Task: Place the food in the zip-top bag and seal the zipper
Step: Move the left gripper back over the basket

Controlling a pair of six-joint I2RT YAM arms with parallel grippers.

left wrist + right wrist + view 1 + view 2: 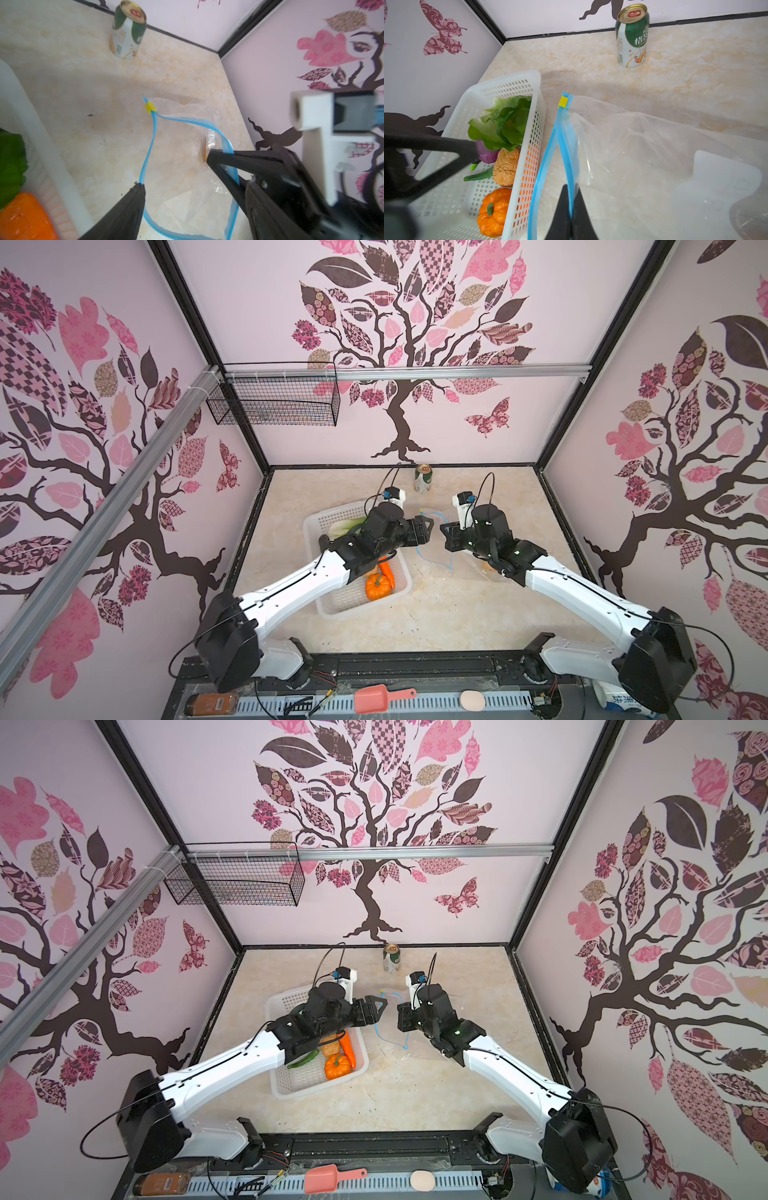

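1. Fingers [560,216] of the right gripper [568,191] pinch together on the blue zipper [564,141]; the left gripper's [428,533] are apart.
2. One clear crinkly bag [643,145], yellow slider [563,101], lies just beside the basket [508,80].
3. One white perforated basket holds lettuce [504,122], onion [488,153], wrinkled potato [506,166], pepper [479,175], carrot [385,568], pumpkin [494,212]: one each.
4. One green-and-white can [632,35], Chinese lettering, beyond the basket.

Clear bag [633,145] showing thin plastic, crinkly, glinting. Blue zipper [566,137] looking smooth plastic. White basket [508,80] left of bag showing perforated plastic, semi-matt. Far can [631,41] shining: printed metal. Orange pumpkin [494,212] gleaming glossy; potato [506,166] looking wrinkled, matt; lettuce [504,122] shining waxy. Pale table [695,62] looking smooth, marble-patterned.
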